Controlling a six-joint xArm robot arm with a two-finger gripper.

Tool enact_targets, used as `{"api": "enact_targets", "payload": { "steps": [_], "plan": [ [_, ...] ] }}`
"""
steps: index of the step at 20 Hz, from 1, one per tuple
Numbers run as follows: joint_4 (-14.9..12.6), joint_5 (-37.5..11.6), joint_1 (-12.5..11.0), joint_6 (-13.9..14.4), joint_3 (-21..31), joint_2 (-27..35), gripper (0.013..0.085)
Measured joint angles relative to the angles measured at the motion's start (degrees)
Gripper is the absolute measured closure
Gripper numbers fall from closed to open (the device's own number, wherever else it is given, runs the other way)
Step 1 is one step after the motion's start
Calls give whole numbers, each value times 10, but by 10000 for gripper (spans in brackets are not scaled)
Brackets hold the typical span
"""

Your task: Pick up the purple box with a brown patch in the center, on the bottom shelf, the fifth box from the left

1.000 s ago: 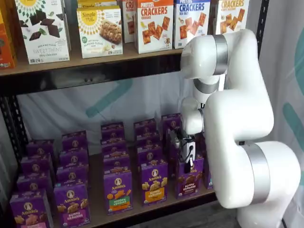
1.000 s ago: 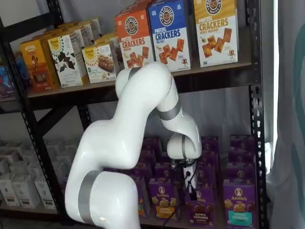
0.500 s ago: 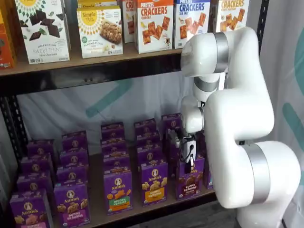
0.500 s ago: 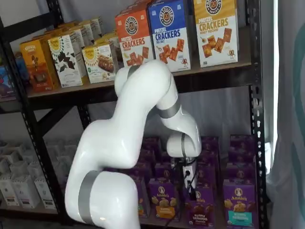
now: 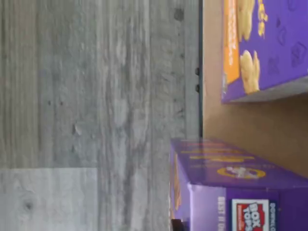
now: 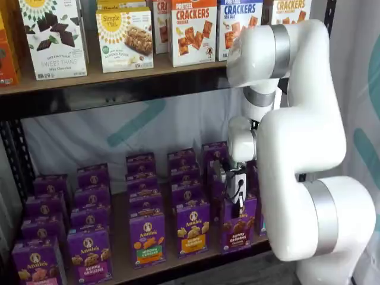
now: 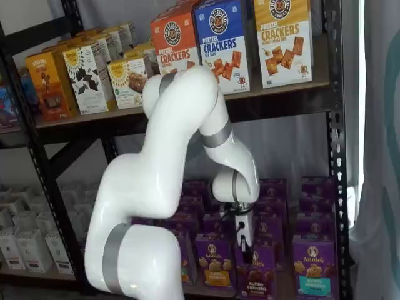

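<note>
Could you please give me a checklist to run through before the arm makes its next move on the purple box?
1. Target found: the purple box with brown crackers stands at the front of the bottom shelf: ok.
2. End effector sits at the box's top edge in both shelf views: ok.
3. Fingers closed on the box: cannot tell.
4. Gap to the orange-panel carton beside it: ok.
5. Box base clear of the board: cannot tell.
</note>
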Motion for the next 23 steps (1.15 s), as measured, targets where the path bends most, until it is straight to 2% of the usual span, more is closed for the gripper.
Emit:
{"api": "enact_targets", "payload": {
  "steps": [3,11,15,23],
  "plan": [
    [-8,-2,4,11,41,-34,650],
    [-7,2,18,24,145,-134,650],
    [1,5,21,21,176,-164,650],
    [11,4,25,14,202,-190,650]
  ]
}}
